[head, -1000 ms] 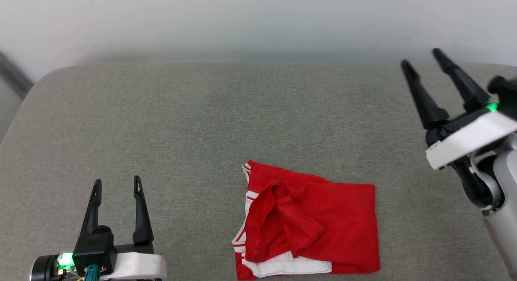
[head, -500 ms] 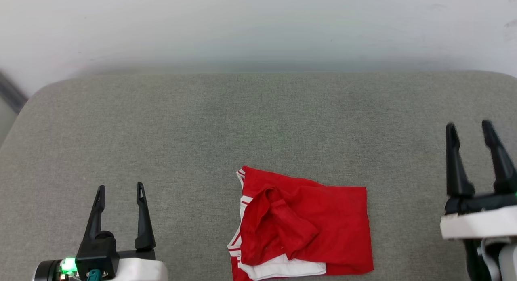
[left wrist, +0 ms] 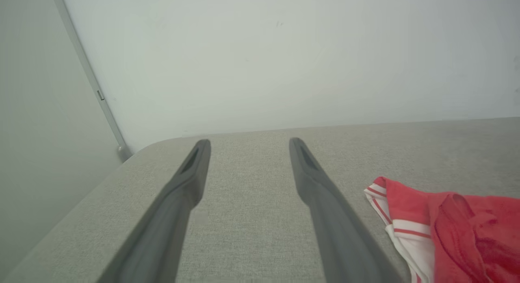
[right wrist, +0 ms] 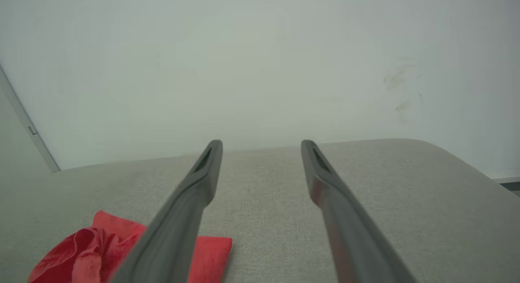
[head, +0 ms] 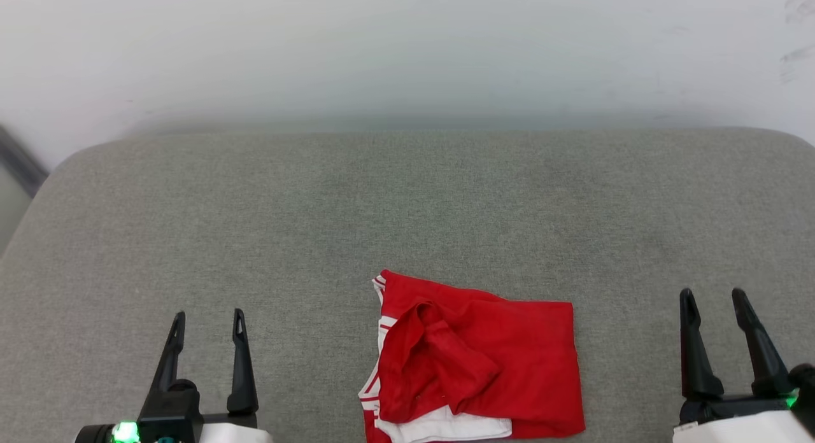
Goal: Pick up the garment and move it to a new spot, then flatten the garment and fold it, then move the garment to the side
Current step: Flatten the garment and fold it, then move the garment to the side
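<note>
garment [head: 484, 360]: folded, rumpled, on gray cushion [head: 382, 207] near its front edge, between the grippers, touching neither
head view: white layer [head: 446, 425] at near edge
left wrist view: striped sleeve trim [left wrist: 390, 210]
right wrist view: plain red folds
left gripper [head: 209, 314]: fingers spread, empty
right gripper [head: 712, 293]: fingers spread, empty

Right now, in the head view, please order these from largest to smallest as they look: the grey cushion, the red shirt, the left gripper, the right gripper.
1. grey cushion
2. red shirt
3. left gripper and right gripper: they look about alike, and the bottom edge cuts both, so I do not rank them.
</note>
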`<state>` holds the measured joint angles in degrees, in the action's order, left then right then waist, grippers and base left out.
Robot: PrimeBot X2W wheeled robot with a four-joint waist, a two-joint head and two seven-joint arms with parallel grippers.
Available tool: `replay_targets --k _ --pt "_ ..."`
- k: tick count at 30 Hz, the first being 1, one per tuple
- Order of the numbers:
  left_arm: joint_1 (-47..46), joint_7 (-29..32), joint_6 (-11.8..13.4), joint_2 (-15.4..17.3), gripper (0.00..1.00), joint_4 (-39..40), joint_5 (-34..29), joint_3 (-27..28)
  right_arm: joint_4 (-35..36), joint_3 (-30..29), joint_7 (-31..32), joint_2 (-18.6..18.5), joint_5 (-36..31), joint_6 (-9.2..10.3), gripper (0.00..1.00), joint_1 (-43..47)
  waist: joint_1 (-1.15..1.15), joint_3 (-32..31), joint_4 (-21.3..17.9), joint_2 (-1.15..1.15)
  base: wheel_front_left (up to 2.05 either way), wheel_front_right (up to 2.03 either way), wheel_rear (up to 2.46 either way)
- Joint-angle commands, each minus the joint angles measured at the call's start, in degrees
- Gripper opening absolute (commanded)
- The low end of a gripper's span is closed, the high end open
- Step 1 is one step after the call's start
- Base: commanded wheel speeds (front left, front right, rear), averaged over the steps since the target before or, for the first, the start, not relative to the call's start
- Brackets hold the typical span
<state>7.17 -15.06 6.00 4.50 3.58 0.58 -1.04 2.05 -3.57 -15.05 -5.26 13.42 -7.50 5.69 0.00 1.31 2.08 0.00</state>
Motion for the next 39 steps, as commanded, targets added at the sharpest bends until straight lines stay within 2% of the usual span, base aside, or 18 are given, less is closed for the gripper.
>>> replay_targets --k 1,12,20,25,31,35,39 --pt "0.76 -0.14 -0.33 -0.2 1.0 -0.26 -0.29 -0.11 0.46 -0.27 -0.13 0.57 -0.69 0.02 1.0 1.32 0.0 -0.29 0.19 0.0 0.0 0.0 0.0" --pt "1.49 -0.14 -0.74 -0.39 1.0 -1.55 0.0 -0.55 0.27 0.61 -0.14 1.97 -1.49 0.02 1.0 5.09 0.0 -0.92 0.68 0.0 0.0 0.0 0.0" --pt "1.55 -0.14 -0.91 -0.52 1.0 -1.61 0.45 -0.28 0.91 0.63 -0.14 1.86 -1.88 0.02 1.0 2.28 0.0 -0.75 0.76 0.0 0.0 0.0 0.0" --pt "1.04 -0.14 -0.94 -0.65 1.0 -1.36 0.53 0.0 3.2 1.3 -0.14 -2.19 -2.05 0.02 1.0 -3.94 0.0 -0.09 0.56 0.0 0.0 0.0 0.0" --pt "0.19 -0.14 -1.32 -0.81 1.0 -1.24 0.74 0.12 3.86 3.64 0.39 -9.41 0.33 0.02 1.0 -15.03 0.0 0.69 0.45 0.0 0.0 0.0 0.0" --pt "-0.15 -0.14 -1.39 -0.89 1.0 -1.21 0.71 0.06 3.34 7.04 8.26 -14.67 5.0 0.02 1.0 -21.36 0.0 1.25 0.68 0.0 0.0 0.0 0.0" --pt "-0.28 -0.14 -1.38 -0.99 1.0 -1.13 0.73 0.3 2.12 11.47 25.84 -20.19 16.82 0.02 1.0 -25.23 0.0 1.68 0.88 0.0 0.0 0.0 0.0"
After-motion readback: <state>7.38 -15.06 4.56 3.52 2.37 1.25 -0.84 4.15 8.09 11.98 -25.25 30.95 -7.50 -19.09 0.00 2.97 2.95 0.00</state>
